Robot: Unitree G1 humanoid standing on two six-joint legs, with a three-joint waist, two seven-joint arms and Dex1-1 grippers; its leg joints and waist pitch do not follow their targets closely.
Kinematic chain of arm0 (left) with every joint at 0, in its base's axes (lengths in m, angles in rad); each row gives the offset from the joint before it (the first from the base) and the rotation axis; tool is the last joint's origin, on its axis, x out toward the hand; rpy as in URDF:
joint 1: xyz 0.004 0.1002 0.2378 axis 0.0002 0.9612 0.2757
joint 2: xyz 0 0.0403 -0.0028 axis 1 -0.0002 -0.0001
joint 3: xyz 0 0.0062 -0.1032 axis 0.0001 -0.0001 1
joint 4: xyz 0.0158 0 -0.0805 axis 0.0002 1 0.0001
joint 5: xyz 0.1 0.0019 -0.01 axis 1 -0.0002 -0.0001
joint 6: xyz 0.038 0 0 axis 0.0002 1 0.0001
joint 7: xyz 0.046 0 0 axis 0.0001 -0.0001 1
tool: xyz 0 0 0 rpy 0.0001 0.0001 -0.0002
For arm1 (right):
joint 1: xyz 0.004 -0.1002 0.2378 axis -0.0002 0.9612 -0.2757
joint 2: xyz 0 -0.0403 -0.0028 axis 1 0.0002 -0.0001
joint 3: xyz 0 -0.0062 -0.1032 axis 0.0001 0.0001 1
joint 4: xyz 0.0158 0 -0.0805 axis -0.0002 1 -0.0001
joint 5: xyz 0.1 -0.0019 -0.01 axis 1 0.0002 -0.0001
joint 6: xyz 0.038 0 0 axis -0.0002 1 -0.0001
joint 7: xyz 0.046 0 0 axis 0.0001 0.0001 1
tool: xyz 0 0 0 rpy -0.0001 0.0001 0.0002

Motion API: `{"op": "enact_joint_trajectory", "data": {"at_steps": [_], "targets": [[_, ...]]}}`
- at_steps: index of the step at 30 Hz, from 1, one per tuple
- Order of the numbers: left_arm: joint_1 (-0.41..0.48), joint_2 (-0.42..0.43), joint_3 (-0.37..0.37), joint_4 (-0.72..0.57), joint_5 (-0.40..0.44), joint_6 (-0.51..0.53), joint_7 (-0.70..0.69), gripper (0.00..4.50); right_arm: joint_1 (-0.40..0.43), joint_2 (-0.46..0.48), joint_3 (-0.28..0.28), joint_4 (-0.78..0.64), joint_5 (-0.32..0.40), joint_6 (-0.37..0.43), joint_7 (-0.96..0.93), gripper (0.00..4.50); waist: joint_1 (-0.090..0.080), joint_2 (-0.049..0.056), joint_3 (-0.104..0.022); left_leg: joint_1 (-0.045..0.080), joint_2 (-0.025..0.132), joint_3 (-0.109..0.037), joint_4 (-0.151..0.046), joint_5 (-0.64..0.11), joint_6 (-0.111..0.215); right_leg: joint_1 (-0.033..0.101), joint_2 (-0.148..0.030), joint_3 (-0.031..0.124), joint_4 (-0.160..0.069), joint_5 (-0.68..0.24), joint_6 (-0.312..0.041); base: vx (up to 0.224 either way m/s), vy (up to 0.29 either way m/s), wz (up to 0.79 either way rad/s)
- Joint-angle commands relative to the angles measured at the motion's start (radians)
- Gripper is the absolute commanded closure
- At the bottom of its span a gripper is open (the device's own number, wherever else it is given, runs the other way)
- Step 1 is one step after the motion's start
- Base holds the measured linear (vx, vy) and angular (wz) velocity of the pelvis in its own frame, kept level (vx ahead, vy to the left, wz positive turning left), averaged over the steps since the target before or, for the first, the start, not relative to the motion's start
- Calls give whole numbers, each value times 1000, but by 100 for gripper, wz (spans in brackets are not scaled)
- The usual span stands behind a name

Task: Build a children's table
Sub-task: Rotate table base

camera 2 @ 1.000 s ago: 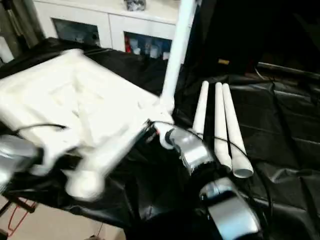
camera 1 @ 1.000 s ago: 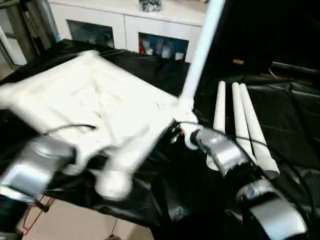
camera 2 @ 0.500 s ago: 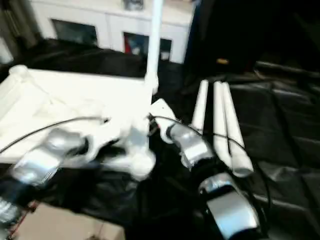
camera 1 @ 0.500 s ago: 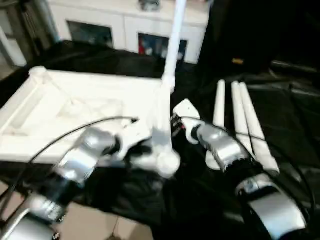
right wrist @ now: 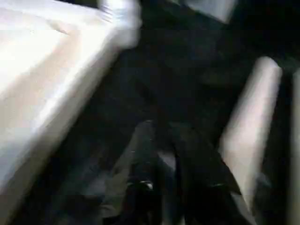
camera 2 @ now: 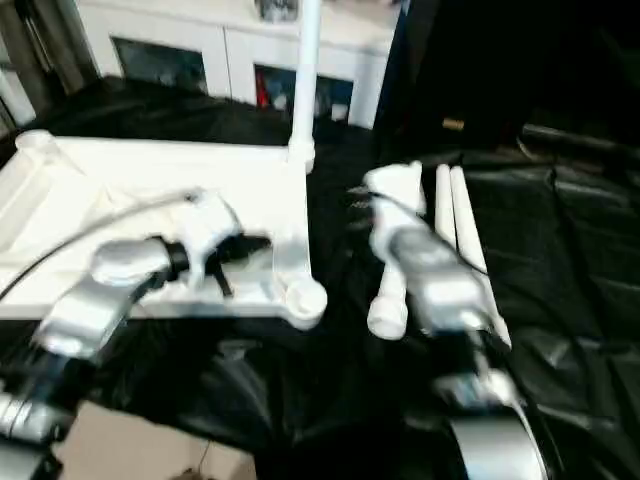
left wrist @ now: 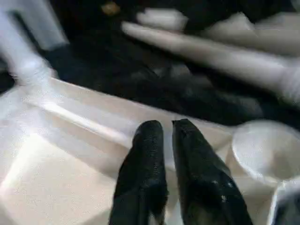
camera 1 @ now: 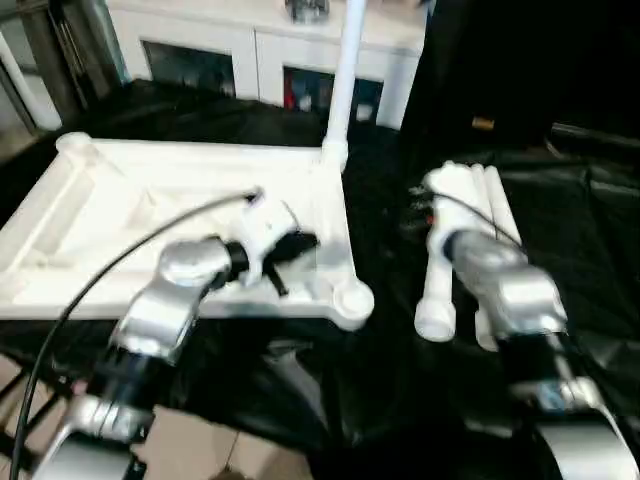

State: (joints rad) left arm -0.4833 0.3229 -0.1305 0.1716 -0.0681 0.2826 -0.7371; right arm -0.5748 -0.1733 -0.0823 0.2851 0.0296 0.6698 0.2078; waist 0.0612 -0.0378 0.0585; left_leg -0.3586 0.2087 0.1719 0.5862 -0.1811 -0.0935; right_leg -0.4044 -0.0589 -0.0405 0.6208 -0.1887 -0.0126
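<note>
Since earlier the tabletop (camera 1: 180, 200) lies flat; my left tool (left wrist: 165, 133), nearly closed, holds nothing, right tool's (right wrist: 161, 140) gap unclear. Legs (camera 1: 440, 290) beside the tabletop look light, stiff; grip mid-tube.

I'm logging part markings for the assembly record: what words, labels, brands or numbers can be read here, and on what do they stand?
None can be read.
The small yellowish tag on the dark backdrop is too small and blurred to read.
The tabletop and the loose legs bear no visible text.
</note>
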Motion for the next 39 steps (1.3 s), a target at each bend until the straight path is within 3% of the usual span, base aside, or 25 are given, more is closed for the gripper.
{"op": "enact_joint_trajectory", "data": {"at_steps": [1,4,5,6,8,10,11,15,21,28,29,31,35,36,37,39], "targets": [[10,-13,32,-41,-30,37,42,360,10,0,-35,-61,0,86,-36,349,2,6,-71,8,8,5,-62,-127,-26,58,-54,40,-62,-80,-179,0,0,0],[25,-22,46,-61,-36,60,64,329,21,2,-47,-90,2,130,-46,324,0,2,-68,7,8,4,-63,-144,-29,56,-55,41,-67,-140,-158,0,0,0],[48,-29,62,-90,-31,93,98,326,35,5,-64,-129,7,181,-62,317,-2,0,-67,7,7,4,-63,-153,-29,54,-55,41,-69,-170,-148,0,0,0],[64,-36,81,-121,-40,154,116,323,46,11,-80,-154,16,210,-70,306,-4,-8,-66,5,11,3,-63,-140,-27,56,-56,42,-65,-165,-139,0,0,0],[101,-36,95,-189,-70,250,122,305,66,21,-102,-208,36,267,-91,285,-5,-8,-66,8,8,7,-61,-142,-25,50,-54,42,-69,-179,-132,0,0,0],[119,-28,87,-220,-82,268,107,287,72,28,-111,-226,44,288,-96,273,-3,-5,-65,9,9,5,-63,-136,-25,46,-52,42,-69,-175,-127,0,0,0],[138,-11,70,-248,-92,284,85,281,76,40,-126,-233,57,304,-101,250,-6,-12,-66,9,8,6,-63,-136,-25,46,-51,42,-69,-178,-125,0,0,0],[157,44,28,-291,-115,316,8,244,63,39,-133,-221,52,329,-111,217,-5,2,-62,13,7,6,-65,-165,-44,38,-49,42,-72,-205,-111,0,0,0],[151,70,15,-333,-134,385,-16,203,34,38,-147,-174,57,333,-130,171,-4,-2,-65,10,6,4,-66,-149,-56,45,-51,43,-66,-175,-108,0,0,0],[146,92,10,-359,-153,400,-34,150,14,20,-129,-143,39,330,-143,103,-5,-5,-64,9,4,6,-63,-133,-54,47,-49,43,-65,-152,-113,0,0,0],[145,100,-1,-361,-138,373,-40,150,1,19,-122,-115,32,355,-150,103,-5,-12,-65,8,4,7,-63,-130,-53,48,-49,42,-65,-154,-111,0,0,0],[145,106,-9,-364,-130,363,-43,127,-14,16,-122,-89,38,389,-145,93,-4,-15,-63,7,4,7,-63,-126,-49,47,-50,42,-65,-174,-106,0,0,0],[143,117,-18,-375,-134,375,-37,111,-47,23,-152,-26,79,437,-130,91,-4,-13,-65,9,5,6,-63,-130,-52,47,-51,42,-64,-175,-103,0,0,0],[138,119,-21,-372,-138,374,-42,111,-61,26,-166,12,86,445,-135,91,-8,-3,-65,9,3,7,-61,-137,-60,44,-48,43,-64,-164,-110,0,0,0],[133,120,-27,-367,-141,370,-51,111,-73,28,-177,46,88,441,-143,91,-7,-2,-66,10,3,6,-62,-139,-63,45,-49,42,-63,-164,-113,0,0,0],[126,123,-37,-360,-141,358,-61,111,-87,31,-191,86,95,439,-143,91,-5,-4,-66,9,3,7,-61,-134,-65,47,-50,42,-62,-151,-118,0,0,0]]}}
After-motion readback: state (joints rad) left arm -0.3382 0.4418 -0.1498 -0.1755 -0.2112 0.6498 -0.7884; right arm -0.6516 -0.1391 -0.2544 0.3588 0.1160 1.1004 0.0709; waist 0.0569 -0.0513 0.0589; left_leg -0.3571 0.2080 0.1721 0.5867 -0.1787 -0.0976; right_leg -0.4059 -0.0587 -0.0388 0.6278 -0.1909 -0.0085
